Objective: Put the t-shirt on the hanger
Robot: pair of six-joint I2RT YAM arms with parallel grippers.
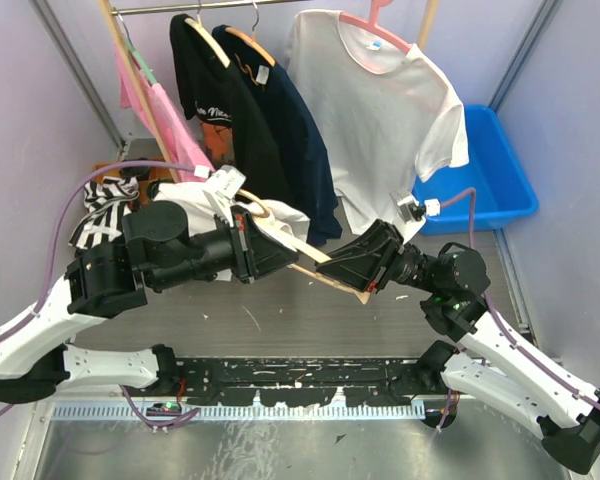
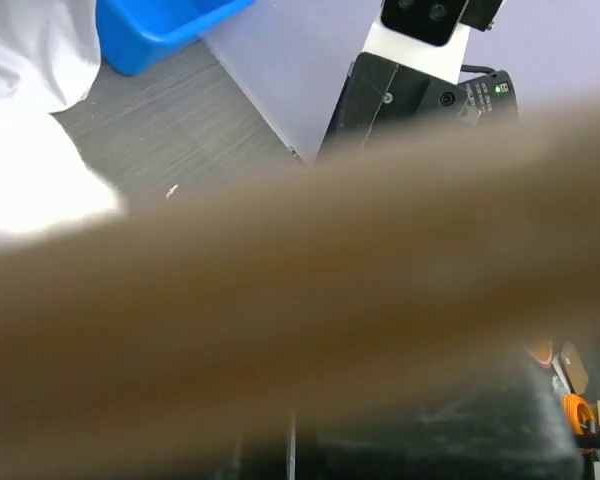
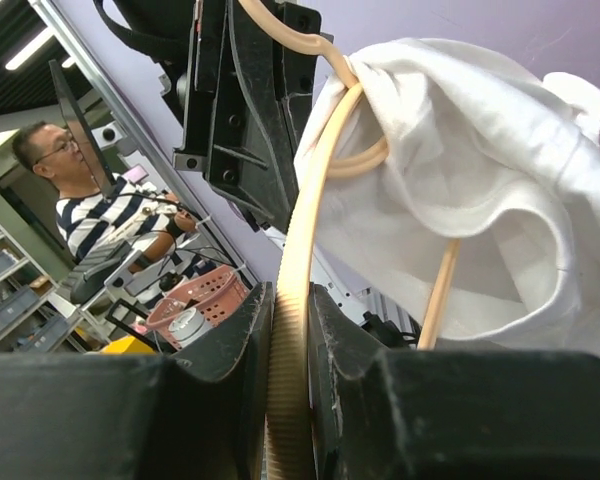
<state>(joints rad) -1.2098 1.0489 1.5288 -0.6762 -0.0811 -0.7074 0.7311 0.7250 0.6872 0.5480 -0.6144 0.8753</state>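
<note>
The wooden hanger (image 1: 315, 252) is held slanted above the table between both arms. My right gripper (image 1: 365, 282) is shut on the ribbed end of one hanger arm, which sits tight between its fingers in the right wrist view (image 3: 288, 400). My left gripper (image 1: 285, 258) appears shut on the hanger's middle. In the left wrist view the hanger is a blurred brown bar (image 2: 300, 300) that hides the jaws. The white t-shirt (image 1: 195, 205) is bunched over the hanger's far end, beside the left arm. It is also in the right wrist view (image 3: 460, 180), wrapped round the upper arm.
A rail at the back carries a pink shirt (image 1: 170, 120), a black shirt (image 1: 205, 90), a navy shirt (image 1: 300, 140) and a white t-shirt on a pink hanger (image 1: 380, 110). A blue bin (image 1: 490, 170) stands back right. A striped garment (image 1: 105, 205) lies at the left.
</note>
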